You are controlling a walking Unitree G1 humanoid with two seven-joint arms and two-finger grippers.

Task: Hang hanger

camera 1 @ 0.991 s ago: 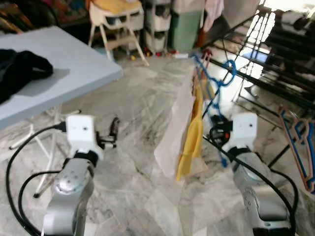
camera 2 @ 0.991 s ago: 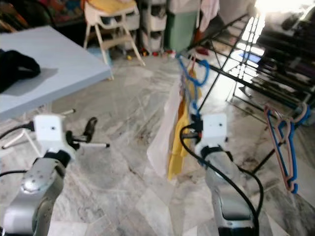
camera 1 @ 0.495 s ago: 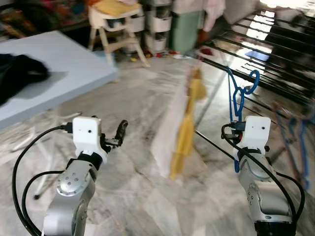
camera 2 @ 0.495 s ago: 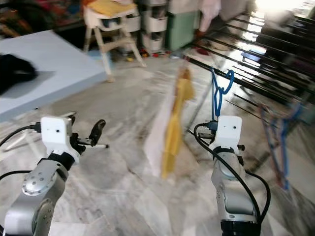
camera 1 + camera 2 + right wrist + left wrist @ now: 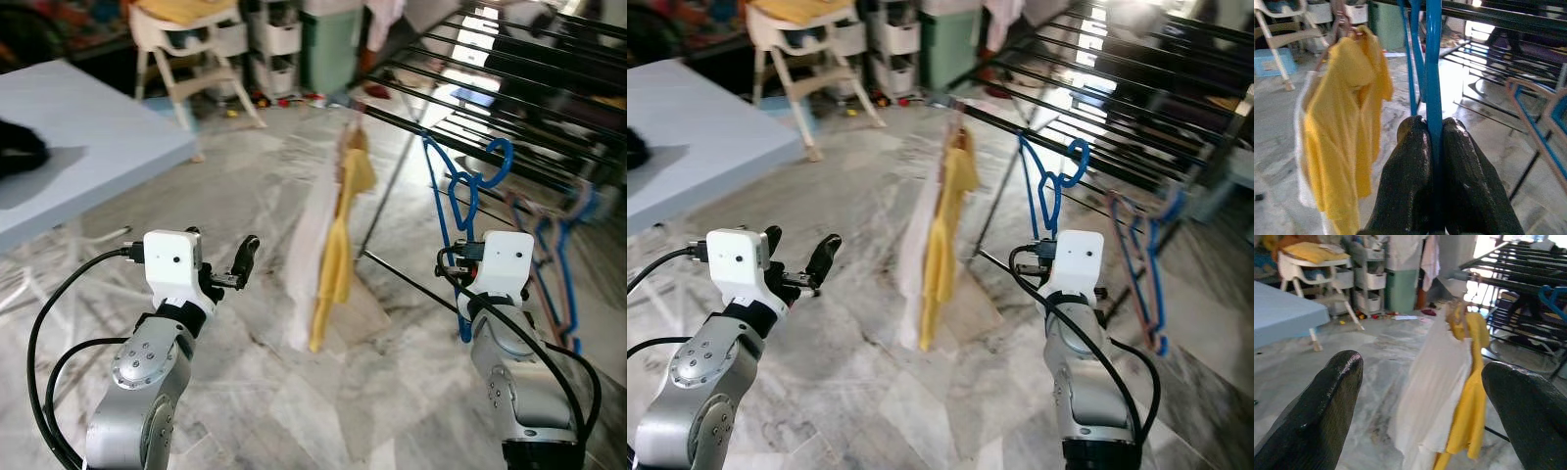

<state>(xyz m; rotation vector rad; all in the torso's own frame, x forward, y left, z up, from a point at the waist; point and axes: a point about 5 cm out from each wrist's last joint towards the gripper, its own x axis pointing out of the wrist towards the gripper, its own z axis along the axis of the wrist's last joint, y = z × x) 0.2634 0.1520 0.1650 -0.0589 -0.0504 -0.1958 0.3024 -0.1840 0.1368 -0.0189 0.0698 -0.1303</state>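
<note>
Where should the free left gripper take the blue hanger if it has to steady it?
On a bare lower bar of the blue hanger, coming from the robot's left. The right gripper pinches one upright bar, and the hook must stay free for the drying rack.

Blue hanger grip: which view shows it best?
Right wrist view: the right gripper is shut on the blue hanger, its bar pinched between both fingers. The eye views show the hanger's hook and frame above the wrist, near the drying rack, contact hidden.

— Is any lettering, label, brand or number to be read on anything shown?

— None is to be read. No writing can be made out, and the far things are too blurred for any to be told.
</note>
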